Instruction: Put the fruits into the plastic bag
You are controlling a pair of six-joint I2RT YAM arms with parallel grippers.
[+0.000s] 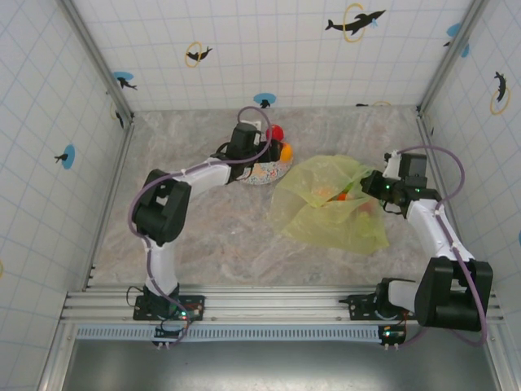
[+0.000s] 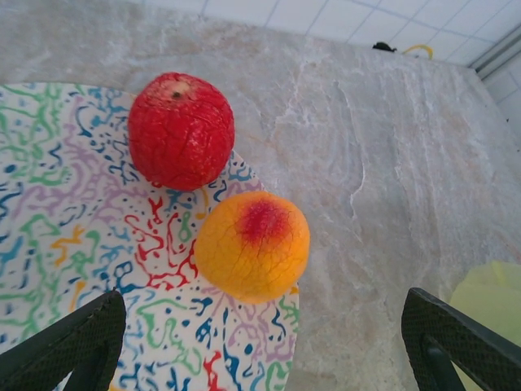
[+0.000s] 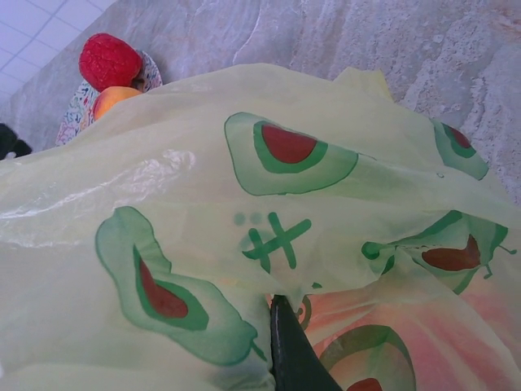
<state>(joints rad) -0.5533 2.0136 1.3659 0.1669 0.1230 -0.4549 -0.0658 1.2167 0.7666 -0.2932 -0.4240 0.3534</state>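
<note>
Two fruits lie on the patterned plate (image 2: 65, 212): a red apple (image 2: 181, 130) (image 1: 275, 133) and an orange fruit with a red blush (image 2: 252, 244) (image 1: 285, 151). My left gripper (image 2: 264, 342) (image 1: 262, 159) hangs open over the plate, its fingers (image 2: 89, 338) wide on either side of the orange fruit and touching nothing. The yellow-green plastic bag (image 1: 326, 208) (image 3: 244, 187) lies in the middle right, with orange and red shapes (image 1: 340, 194) showing through it. My right gripper (image 1: 368, 186) (image 3: 281, 314) is shut on the bag's film, holding its edge up.
The plate (image 1: 269, 173) sits just left of the bag on the marbled table. A corner of the bag (image 2: 488, 301) shows at the lower right of the left wrist view. Tiled walls close the back and both sides.
</note>
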